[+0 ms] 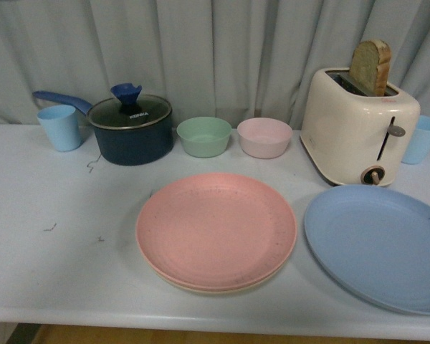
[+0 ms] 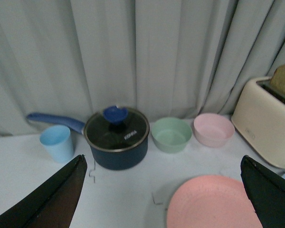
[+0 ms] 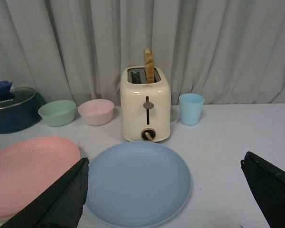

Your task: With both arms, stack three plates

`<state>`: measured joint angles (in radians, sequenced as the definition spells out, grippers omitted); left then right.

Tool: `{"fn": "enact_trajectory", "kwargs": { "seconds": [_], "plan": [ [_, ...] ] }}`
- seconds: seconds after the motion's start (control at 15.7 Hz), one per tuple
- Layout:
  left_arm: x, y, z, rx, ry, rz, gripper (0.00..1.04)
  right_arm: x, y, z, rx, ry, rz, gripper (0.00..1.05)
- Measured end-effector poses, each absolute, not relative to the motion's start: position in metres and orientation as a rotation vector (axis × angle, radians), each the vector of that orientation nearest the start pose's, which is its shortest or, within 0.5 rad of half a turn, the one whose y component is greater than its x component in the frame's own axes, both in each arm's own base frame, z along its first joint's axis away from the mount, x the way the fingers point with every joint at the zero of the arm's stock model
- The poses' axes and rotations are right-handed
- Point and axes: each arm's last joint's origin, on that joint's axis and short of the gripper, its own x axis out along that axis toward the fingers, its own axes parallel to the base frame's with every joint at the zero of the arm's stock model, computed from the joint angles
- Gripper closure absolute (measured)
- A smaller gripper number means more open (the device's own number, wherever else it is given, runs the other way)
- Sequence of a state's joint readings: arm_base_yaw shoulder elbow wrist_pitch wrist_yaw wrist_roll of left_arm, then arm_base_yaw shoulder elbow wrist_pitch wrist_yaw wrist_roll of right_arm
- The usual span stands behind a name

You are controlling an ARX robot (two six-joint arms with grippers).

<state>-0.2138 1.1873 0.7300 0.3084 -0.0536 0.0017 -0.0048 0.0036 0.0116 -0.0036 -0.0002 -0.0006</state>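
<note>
Table [image 1: 57, 272] | cream plate [image 1: 208, 289] under pink plate [image 1: 215, 229] | blue plate [image 1: 376, 247] cropped | left end effector [image 2: 162, 159], right end effector [image 3: 165, 158] spread

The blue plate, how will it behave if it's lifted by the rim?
The blue plate looks thin and matte, so probably rigid and light. Its low rim sits close to the table, so gripping it may be awkward. Wide and flat, it would likely slide, not tip.

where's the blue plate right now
In the front view the blue plate lies at the right, just in front of the toaster and beside the pink plate.
</note>
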Motion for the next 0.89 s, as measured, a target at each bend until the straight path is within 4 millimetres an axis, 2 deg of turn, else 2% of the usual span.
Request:
{"fn": "enact_trajectory", "kwargs": {
  "seconds": [0.06,0.13,0.19,0.25,0.38,0.51,0.76,0.89],
  "plan": [
    [0.253,-0.053,0.29,0.015,0.029,-0.116,0.11,0.097,0.0,0.167,-0.001,-0.005,-0.005,0.06],
    [0.246,-0.047,0.28,0.001,-0.034,-0.031,0.24,0.097,0.0,0.167,-0.001,-0.005,-0.005,0.06],
    [0.234,-0.039,0.25,0.01,0.016,-0.009,0.37,0.097,0.0,0.167,-0.001,-0.004,-0.005,0.06],
    [0.223,-0.033,0.233,0.014,0.04,0.003,0.48,0.097,0.0,0.167,-0.001,-0.004,-0.005,0.06],
    [0.203,-0.023,0.229,0.002,-0.019,0.005,0.74,0.097,0.0,0.167,-0.001,-0.005,-0.005,0.06],
    [0.186,-0.017,0.208,0.006,0.012,-0.003,1.01,0.097,0.0,0.167,-0.001,-0.004,-0.005,0.06],
    [0.161,0.0,0.192,0.001,0.003,0.003,1.03,0.097,0.0,0.167,-0.001,-0.004,-0.005,0.06],
    [0.151,0.0,0.185,0.001,0.012,0.003,1.03,0.097,0.0,0.167,-0.001,-0.005,-0.005,0.06]
  ]
}}
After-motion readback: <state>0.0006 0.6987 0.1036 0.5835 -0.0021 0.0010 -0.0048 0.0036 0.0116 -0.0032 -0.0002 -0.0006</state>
